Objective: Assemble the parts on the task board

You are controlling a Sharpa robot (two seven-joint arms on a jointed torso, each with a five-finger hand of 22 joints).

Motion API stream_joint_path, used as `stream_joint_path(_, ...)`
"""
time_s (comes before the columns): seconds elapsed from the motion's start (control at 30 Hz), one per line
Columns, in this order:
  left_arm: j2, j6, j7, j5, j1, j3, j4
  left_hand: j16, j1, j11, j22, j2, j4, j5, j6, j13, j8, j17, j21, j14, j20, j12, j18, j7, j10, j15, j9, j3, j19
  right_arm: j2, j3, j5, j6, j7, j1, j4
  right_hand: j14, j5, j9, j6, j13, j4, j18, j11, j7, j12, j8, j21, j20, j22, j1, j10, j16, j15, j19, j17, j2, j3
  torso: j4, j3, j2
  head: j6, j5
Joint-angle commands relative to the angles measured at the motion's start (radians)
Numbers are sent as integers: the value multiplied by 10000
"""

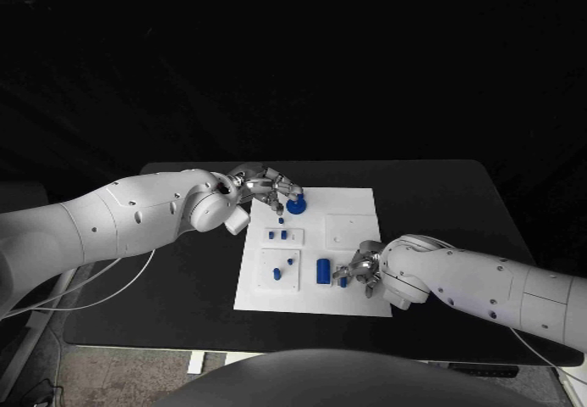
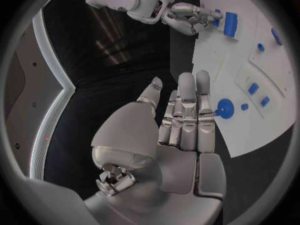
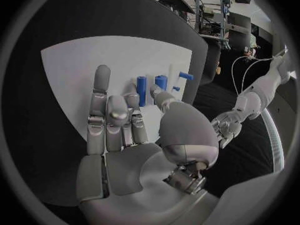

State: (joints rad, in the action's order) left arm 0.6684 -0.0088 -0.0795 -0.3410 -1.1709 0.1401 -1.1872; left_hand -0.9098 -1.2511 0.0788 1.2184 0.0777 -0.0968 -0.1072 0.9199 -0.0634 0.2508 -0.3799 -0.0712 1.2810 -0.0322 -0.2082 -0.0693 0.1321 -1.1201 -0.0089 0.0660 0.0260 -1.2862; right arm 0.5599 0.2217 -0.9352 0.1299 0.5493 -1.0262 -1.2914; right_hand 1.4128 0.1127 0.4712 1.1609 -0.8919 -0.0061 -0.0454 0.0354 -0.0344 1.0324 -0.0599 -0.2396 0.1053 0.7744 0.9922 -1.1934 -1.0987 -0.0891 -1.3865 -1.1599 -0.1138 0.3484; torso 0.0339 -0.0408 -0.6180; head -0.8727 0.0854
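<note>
Watching from the console, I noted the board [image 1: 349, 222] lay mid-table [image 1: 440, 182], both hands over it. My left hand [image 1: 260, 188] sat at the board's far corner, fingers [image 2: 187, 92] held straight and close together, gripping nothing. A round blue gear [image 1: 296, 206] stood just beyond those fingertips; I could not tell whether they touched it. Three small blue pegs [image 2: 253, 88] lay on the board past the gear. My right hand [image 1: 363, 270] sat at the near edge, fingers [image 3: 100, 92] partly extended with narrow gaps, empty as far as I saw. A blue cylinder [image 1: 323, 270] stood just ahead of its fingertips, close by, apart from them. A slanted blue piece [image 1: 279, 273] lay farther out from that hand.
</note>
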Motion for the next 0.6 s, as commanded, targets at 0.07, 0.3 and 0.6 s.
stream_joint_path(0.07,-11,175,-15,-34,-15,-6,-24,32,-95,20,-9,15,17,43,-43,-3,58,-9,-45,46,6,-2,-20,2,41,-4,13,-44,38,27,-5,-122,59,-208,4,-76,-43,-84,27,-26,9,171,37,-27,-78,33,-40,5,-32,-29,4,74,34,47,-58,14,-145,-31,0,-5,-2,1,-3)
stream_joint_path(0.3,-8,193,-1,-36,-16,-6,-23,32,-95,20,-9,15,17,43,-43,-3,58,-9,-45,46,6,-2,-20,2,41,-4,13,-44,38,90,-6,-167,113,-222,3,-144,-40,-94,41,-27,7,242,37,-26,-80,38,-40,-2,-31,-43,37,69,33,44,-56,17,-166,-51,5,-3,-2,1,5)
stream_joint_path(0.6,-30,238,3,-59,-15,-5,13,32,-95,20,-9,15,17,43,-43,-3,58,-9,-45,46,6,-2,-20,2,41,-4,13,-44,38,162,-8,-182,152,-224,2,-221,-39,-97,49,-28,7,281,37,-26,-80,40,-39,-17,-30,-54,38,63,34,44,-60,20,-161,-62,7,10,-4,1,-20)
